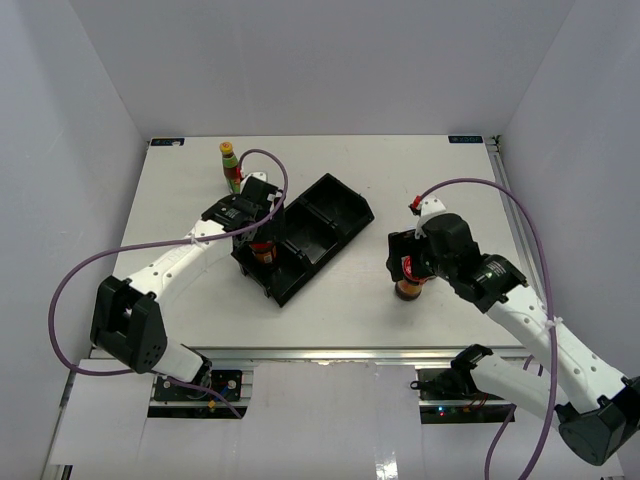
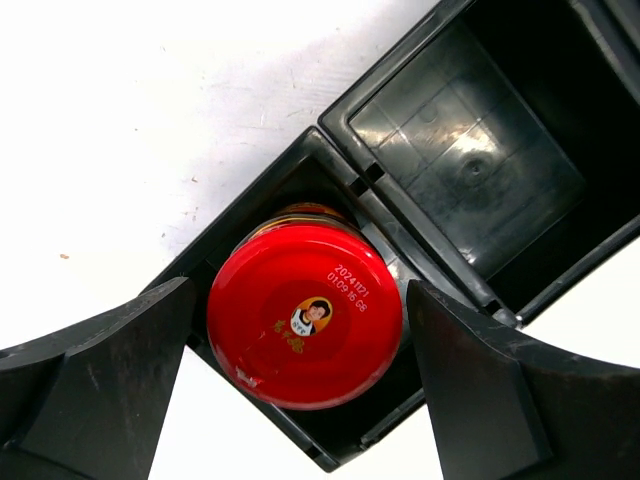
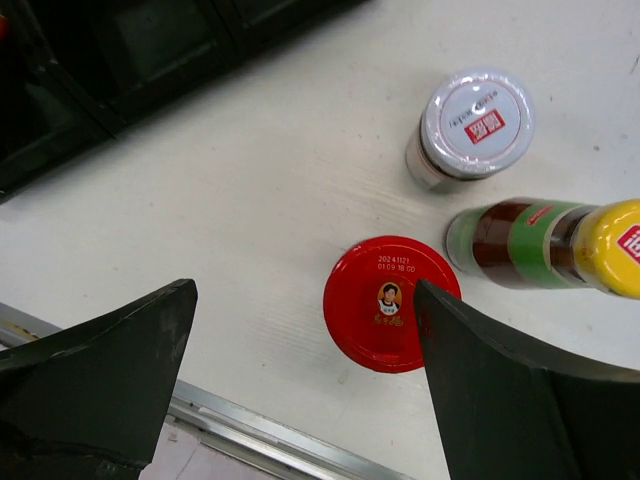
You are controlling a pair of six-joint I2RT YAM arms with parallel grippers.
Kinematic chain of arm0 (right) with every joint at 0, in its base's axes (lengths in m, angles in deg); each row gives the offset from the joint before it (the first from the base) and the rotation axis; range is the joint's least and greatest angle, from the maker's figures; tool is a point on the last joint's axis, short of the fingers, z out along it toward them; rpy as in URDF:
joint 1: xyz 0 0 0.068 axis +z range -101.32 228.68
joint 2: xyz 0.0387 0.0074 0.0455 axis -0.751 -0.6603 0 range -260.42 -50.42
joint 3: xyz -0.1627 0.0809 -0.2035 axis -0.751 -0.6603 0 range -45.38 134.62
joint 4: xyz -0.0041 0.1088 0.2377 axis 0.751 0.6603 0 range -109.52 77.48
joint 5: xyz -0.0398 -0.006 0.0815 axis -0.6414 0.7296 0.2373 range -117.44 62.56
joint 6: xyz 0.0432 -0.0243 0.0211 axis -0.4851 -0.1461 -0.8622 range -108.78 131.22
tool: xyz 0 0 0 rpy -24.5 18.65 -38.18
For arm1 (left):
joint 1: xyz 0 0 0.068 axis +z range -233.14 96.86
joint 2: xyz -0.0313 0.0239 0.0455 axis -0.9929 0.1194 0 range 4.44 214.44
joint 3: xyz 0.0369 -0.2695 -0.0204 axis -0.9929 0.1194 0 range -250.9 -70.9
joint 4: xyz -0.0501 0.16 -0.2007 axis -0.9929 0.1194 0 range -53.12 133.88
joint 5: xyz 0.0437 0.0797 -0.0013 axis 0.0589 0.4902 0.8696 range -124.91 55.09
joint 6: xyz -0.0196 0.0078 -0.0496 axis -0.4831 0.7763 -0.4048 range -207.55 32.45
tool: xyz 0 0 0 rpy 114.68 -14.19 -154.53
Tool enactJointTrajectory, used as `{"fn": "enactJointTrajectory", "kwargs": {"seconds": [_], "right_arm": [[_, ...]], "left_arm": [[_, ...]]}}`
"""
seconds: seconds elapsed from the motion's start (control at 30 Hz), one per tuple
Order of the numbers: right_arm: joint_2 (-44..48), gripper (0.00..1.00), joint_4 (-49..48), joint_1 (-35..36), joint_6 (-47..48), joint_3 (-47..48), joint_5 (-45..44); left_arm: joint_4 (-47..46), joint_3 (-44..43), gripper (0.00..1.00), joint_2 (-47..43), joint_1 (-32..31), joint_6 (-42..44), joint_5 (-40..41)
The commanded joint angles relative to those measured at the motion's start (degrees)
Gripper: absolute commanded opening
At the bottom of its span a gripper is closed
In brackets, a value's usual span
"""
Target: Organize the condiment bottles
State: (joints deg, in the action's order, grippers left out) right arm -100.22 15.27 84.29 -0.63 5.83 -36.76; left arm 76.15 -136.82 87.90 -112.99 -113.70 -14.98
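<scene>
Placement stage of the sorting task, viewed from above with the black compartmented plastic tray (image 1: 335,210) taken as the clock centre; it lies diagonally on the white table (image 1: 400,180), running from 7 to 1 o'clock. One squat brown jar with a red lid (image 2: 305,315) sits in the end compartment at 7 o'clock, and the neighbouring compartment shows a bare floor. The left hand (image 2: 299,290) hangs directly over this jar with its fingers apart, one on either side of the lid and touching neither side. At 11 o'clock of the tray, a slim red-labelled bottle with a yellow cap and green neck (image 1: 230,165) stands on the table. At 4 o'clock, the right hand (image 3: 305,290) hovers, fingers apart, above the second red-lidded brown jar (image 3: 385,303). This jar sits off-centre, close to one finger. Just beyond it are a squat white-lidded jar (image 3: 472,122) and a second yellow-capped slim bottle (image 3: 520,240), which stands upright. One container appears to be stowed and four remain. Next, the right hand probably needs to centre over its jar, descend and close on it, while the left rises clear of the compartment walls.
</scene>
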Motion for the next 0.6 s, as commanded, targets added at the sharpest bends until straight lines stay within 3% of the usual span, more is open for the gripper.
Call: {"fn": "enactJointTrajectory", "kwargs": {"seconds": [0.0, 0.27, 0.57], "right_arm": [[-2.02, 0.96, 3.77, 0.07, -5.03, 2.84, -5.53], [-4.04, 0.96, 8.49, 0.08, -9.13, 3.56, -11.96], [-6.16, 0.96, 6.89, 0.07, -9.24, 1.63, -13.18]], "left_arm": [[3.09, -4.98, 0.98, -2.92, -0.13, -0.01, 1.14], [5.57, -7.06, 0.98, -7.67, -0.04, -0.88, 3.73], [8.18, -8.35, 0.98, -12.61, -0.04, -1.88, 4.15]]}}
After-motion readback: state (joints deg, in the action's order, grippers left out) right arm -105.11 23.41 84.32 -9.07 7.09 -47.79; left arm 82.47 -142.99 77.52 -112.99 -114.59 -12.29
